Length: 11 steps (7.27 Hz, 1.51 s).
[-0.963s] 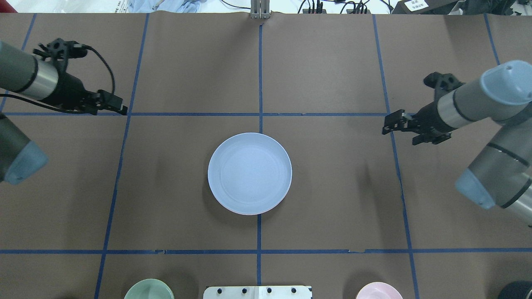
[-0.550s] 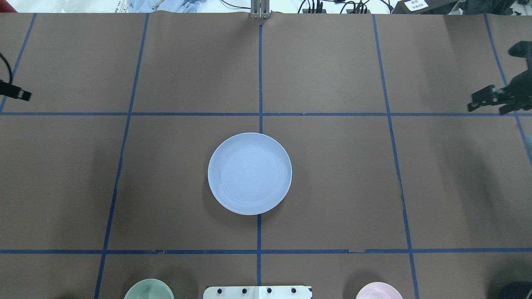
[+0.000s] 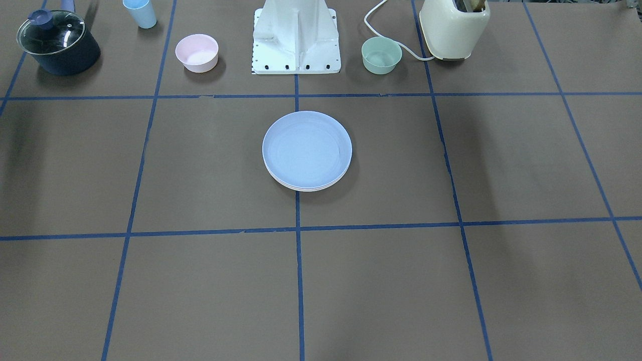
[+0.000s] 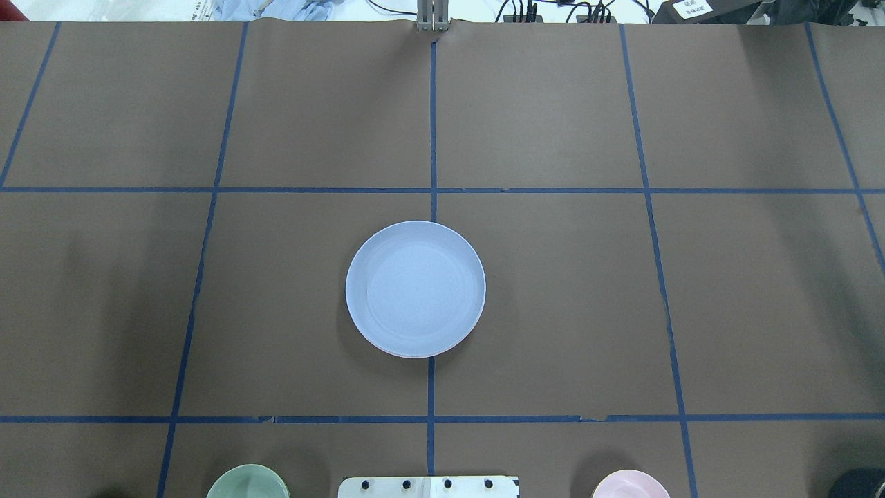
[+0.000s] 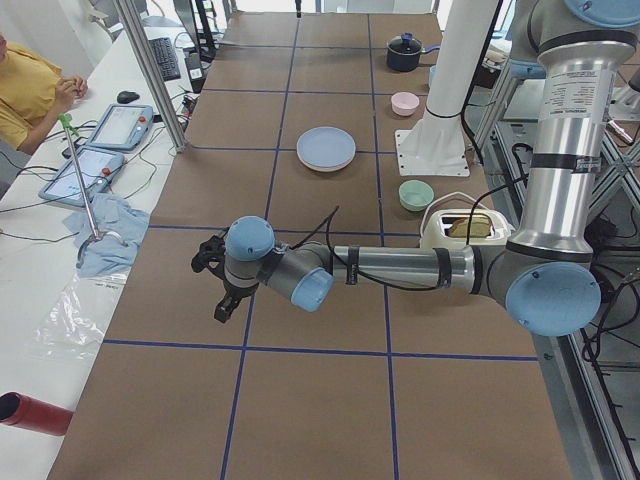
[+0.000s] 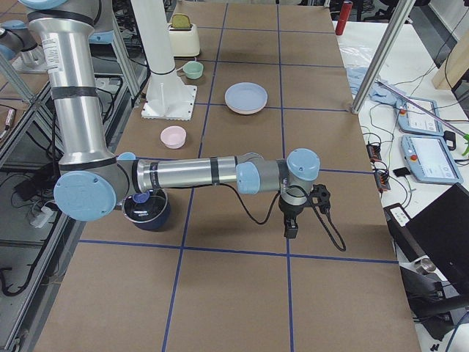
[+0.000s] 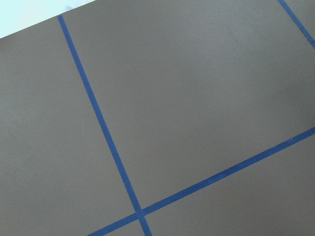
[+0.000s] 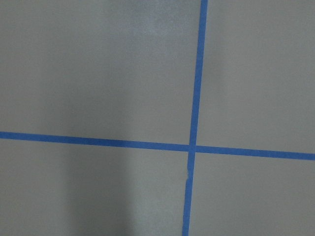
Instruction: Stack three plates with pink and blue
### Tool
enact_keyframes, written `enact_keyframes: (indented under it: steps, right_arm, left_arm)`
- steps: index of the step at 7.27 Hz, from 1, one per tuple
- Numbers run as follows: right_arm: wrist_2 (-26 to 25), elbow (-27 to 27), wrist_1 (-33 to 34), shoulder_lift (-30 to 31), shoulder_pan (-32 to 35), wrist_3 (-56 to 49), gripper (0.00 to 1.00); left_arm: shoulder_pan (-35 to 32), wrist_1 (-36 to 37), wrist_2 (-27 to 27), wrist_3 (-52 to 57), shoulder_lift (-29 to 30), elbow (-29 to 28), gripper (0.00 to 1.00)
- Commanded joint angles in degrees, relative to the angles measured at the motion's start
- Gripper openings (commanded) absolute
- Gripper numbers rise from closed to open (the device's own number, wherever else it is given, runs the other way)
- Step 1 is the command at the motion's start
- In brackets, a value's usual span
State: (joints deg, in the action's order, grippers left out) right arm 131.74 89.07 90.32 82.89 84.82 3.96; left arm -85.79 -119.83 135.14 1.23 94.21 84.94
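The light blue plate (image 4: 415, 288) lies on top of a stack at the table's centre. In the front-facing view, thin pale rims of plates beneath it (image 3: 307, 189) show at its near edge; their colours are hard to tell. The stack also shows in the side views (image 5: 326, 148) (image 6: 245, 97). My left gripper (image 5: 222, 310) hangs over bare table far toward the table's left end. My right gripper (image 6: 291, 233) hangs over bare table far toward the right end. Both show only in side views, so I cannot tell whether they are open or shut. The wrist views show only brown table and blue tape, and in the left one also a white surface past the table's edge.
Along the robot's side stand a small pink bowl (image 3: 196, 52), a mint-green bowl (image 3: 381, 55), a light blue cup (image 3: 140, 12), a dark pot with a glass lid (image 3: 57, 42), a cream toaster (image 3: 454, 27) and the white robot base (image 3: 296, 37).
Both arms have swung outward and left the overhead view, the left one to the left, the right one to the right. The plate stack has not moved.
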Motion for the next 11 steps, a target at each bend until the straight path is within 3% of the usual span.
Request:
enact_keyframes:
  steps: [1, 6, 9, 11]
  right_arm:
    - [0.8, 0.2, 0.8, 0.8, 0.7, -1.1, 1.00]
    - [1.0, 0.8, 0.3, 1.0, 0.5, -0.1, 1.00]
    - [6.1, 0.9, 0.2, 1.1, 0.5, 0.0, 1.00]
    - [5.6, 0.1, 0.1, 1.0, 0.5, -0.3, 1.00]
  left_arm:
    - [-0.7, 1.6, -0.1, 0.7, 0.7, -0.5, 0.99]
    - [-0.7, 6.0, -0.1, 0.4, 2.9, 1.3, 0.99]
    - [-0.7, 5.9, -0.1, 0.4, 2.8, 2.6, 0.99]
    - [-0.8, 5.8, 0.2, 0.4, 2.0, 3.7, 0.99]
